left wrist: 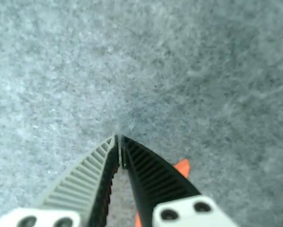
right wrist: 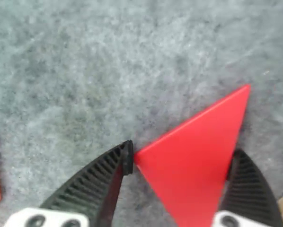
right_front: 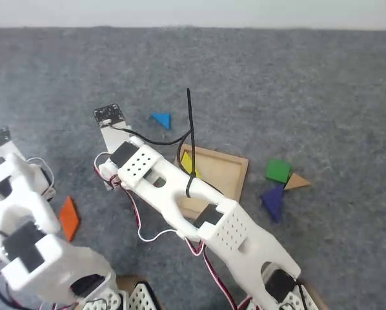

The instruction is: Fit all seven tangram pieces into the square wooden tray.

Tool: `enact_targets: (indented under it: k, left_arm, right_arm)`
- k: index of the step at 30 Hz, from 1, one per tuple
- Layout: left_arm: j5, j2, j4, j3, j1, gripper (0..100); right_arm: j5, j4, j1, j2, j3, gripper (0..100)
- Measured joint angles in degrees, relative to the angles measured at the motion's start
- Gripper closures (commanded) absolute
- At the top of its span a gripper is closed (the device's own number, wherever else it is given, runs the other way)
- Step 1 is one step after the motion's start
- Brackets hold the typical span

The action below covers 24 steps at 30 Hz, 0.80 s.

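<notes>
On the grey table (right_front: 309, 77) the square wooden tray (right_front: 235, 169) is noted with one yellow piece (right_front: 188, 161) inside, so the task is judged barely begun, with six pieces left. The red triangle (right wrist: 198, 161) appears between the open jaws of the right end effector (right wrist: 183, 150), outside the tray. The purple triangle (right_front: 272, 201), orange parallelogram (right_front: 68, 217), green square (right_front: 278, 170), blue triangle (right_front: 161, 119) and tan triangle (right_front: 297, 182) are logged loose on the table. The left end effector (left wrist: 119, 138) is closed and empty.
</notes>
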Motion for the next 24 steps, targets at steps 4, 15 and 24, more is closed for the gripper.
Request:
enact_targets:
  k: [4,15,24]
  left_arm:
    - [-0.35,0.00,0.00,0.00,0.00,99]
    - [-0.35,0.00,0.00,0.00,0.00,99]
    - [-0.35,0.00,0.00,0.00,0.00,99]
  right_arm:
    - [0.00,1.32,0.97,-0.09,-0.18,79.0]
    - [4.84,4.13,1.14,-0.09,-1.05,79.4]
    - [20.92,13.45,1.14,-1.85,-4.57,79.4]
